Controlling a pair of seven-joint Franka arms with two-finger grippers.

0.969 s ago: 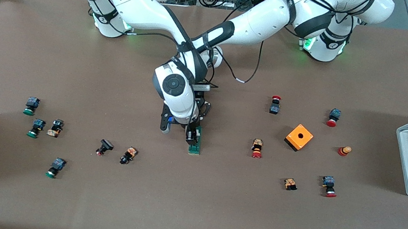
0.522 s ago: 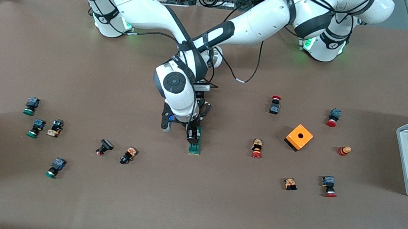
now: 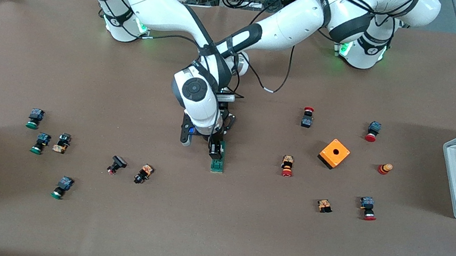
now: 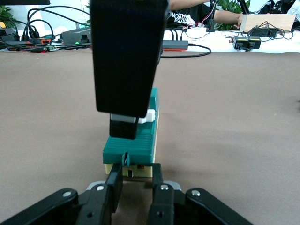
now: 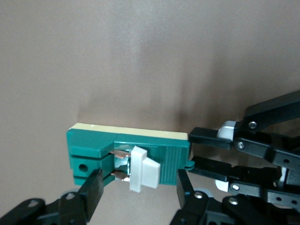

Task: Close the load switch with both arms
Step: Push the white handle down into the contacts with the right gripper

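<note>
The left gripper (image 5: 206, 147) pinches one end of the load switch (image 5: 129, 154); the right wrist view alone shows the right gripper (image 5: 138, 187) fingers spread astride its white lever (image 5: 143, 168).

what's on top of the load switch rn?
On the load switch: its white lever, between the right gripper's spread fingers. Left gripper clamps one end. Finger contact with the lever is hidden.
</note>
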